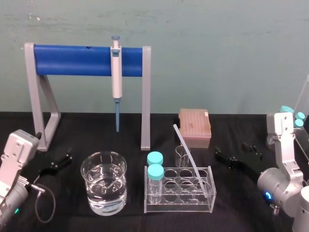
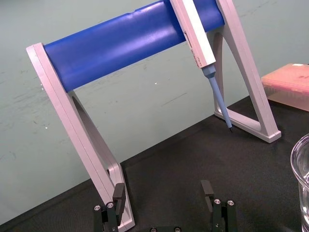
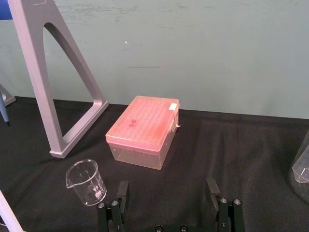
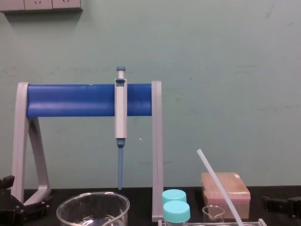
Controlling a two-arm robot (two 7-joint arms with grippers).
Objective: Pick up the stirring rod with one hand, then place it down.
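Observation:
The stirring rod [image 1: 191, 157] is a thin translucent white rod. It leans tilted in the clear tube rack [image 1: 210, 202], its top pointing back and left; it also shows in the chest view [image 4: 217, 183] and at the edge of the right wrist view [image 3: 7, 212]. My left gripper [image 1: 58, 163] rests low on the black cloth near the foot of the pipette stand, open and empty [image 2: 162, 193]. To the right of the rack, my right gripper [image 1: 231, 158] is also open and empty [image 3: 167, 191], away from the rod.
A blue-and-grey pipette [image 1: 116, 72] hangs on the blue-barred stand [image 1: 72, 60]. A water-filled beaker [image 1: 104, 182] sits left of the rack, which holds two teal-capped vials [image 1: 155, 171]. A small empty beaker [image 3: 87, 181] and a pink tip box [image 1: 195, 126] stand behind the rack.

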